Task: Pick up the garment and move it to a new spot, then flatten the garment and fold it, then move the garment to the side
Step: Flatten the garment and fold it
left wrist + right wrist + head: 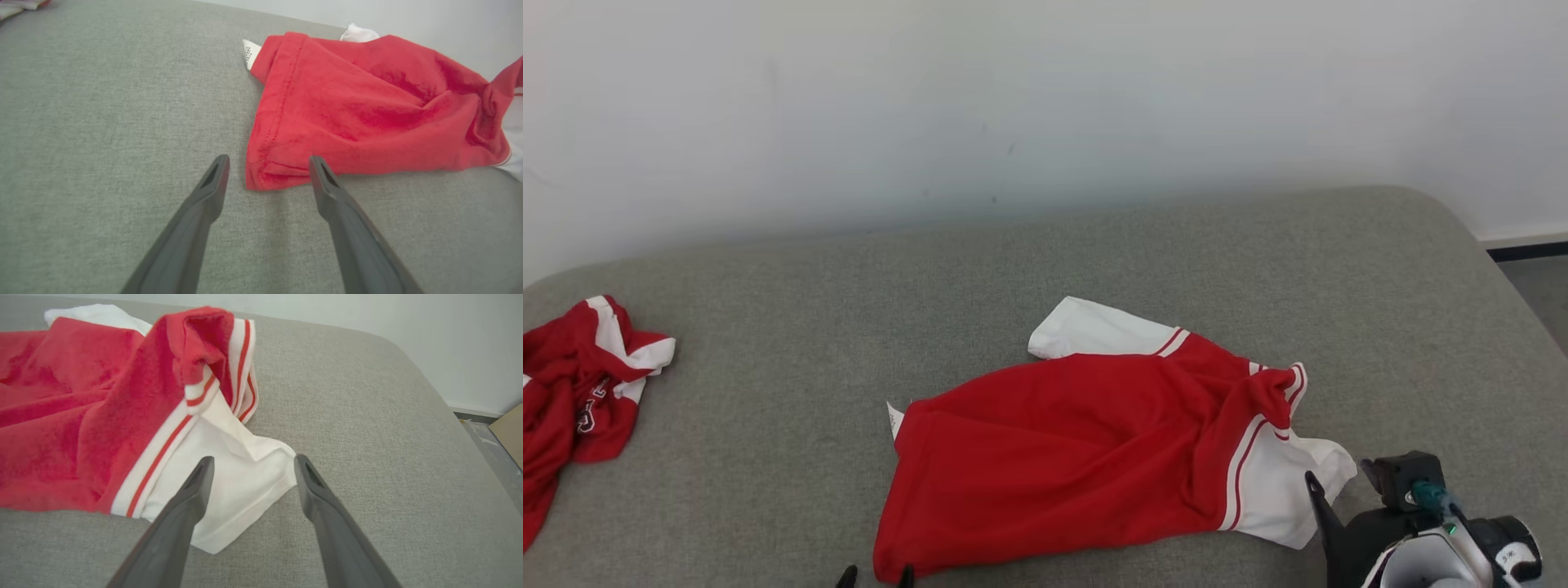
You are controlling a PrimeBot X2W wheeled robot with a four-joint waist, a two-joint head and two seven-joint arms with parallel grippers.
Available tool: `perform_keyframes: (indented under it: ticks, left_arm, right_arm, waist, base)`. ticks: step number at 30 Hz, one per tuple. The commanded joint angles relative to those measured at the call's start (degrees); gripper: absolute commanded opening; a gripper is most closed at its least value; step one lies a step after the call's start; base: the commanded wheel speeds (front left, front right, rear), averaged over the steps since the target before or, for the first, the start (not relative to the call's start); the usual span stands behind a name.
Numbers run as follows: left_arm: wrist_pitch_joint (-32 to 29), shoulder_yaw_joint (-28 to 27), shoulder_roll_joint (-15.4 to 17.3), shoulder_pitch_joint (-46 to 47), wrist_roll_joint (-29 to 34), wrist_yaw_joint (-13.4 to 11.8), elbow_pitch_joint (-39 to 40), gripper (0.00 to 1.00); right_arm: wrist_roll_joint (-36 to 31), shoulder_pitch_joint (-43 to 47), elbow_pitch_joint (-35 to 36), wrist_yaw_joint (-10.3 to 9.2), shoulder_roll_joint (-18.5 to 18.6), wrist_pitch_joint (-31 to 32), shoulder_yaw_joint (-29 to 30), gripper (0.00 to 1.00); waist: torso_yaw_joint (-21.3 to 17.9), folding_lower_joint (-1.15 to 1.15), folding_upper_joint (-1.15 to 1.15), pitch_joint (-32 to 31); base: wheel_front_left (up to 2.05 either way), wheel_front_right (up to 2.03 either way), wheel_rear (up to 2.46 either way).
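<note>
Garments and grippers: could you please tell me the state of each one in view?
Middle garment: lying rumpled, partly spread, not held.
Far-left garment: crumpled in a heap.
Left gripper: open, at the red hem corner.
Right gripper: open, at the white sleeve.

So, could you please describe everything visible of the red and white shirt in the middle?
The shirt is soft red knit with white sleeves edged in red stripes and a white tag at its hem. It lies rumpled, partly flat on the grey surface, bunched at its right end. The open left tool frames a hem corner, the open right tool a sleeve; contact is unclear.
</note>
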State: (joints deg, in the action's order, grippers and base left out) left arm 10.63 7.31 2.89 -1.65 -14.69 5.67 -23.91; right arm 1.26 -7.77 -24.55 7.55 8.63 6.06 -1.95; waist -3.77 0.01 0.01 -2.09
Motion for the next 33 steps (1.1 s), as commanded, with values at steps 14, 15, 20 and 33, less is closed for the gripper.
perform_keyframes:
  ticks: [14, 15, 20, 33]
  left_arm:
    - [3.0, 1.3, 0.5, 10.9, -0.2, 0.4, -10.3, 1.0]
    - [3.1, 1.5, 0.6, 11.4, -0.1, 0.5, -10.8, 1.0]
    - [3.3, 2.9, 0.9, 12.9, 0.1, 0.9, -13.0, 1.0]
    - [3.6, 8.9, 1.4, 11.3, -3.1, 1.9, -16.6, 0.0]
  right_arm:
    - [2.1, -12.9, -15.7, -0.13, 5.8, 2.4, -1.8, 1.0]
    - [2.3, -13.6, -16.6, -0.14, 5.7, 2.0, -1.9, 1.0]
    - [2.3, -16.3, -20.6, -0.13, 6.0, 0.2, -3.1, 1.0]
    - [7.4, -16.5, -28.5, -0.15, 6.5, 0.4, -5.9, 0.0]
  waist:
    - [1.1, -0.01, -0.01, 9.5]
    - [1.4, -0.01, -0.01, 9.9]
    - [2.2, -0.01, -0.01, 11.4]
    - [1.5, -0.01, -0.01, 9.4]
  base:
    - [0.0, 0.0, 0.0]
    - [0.0, 0.0, 0.0]
    - [0.0, 0.0, 0.0]
    - [0.0, 0.0, 0.0]
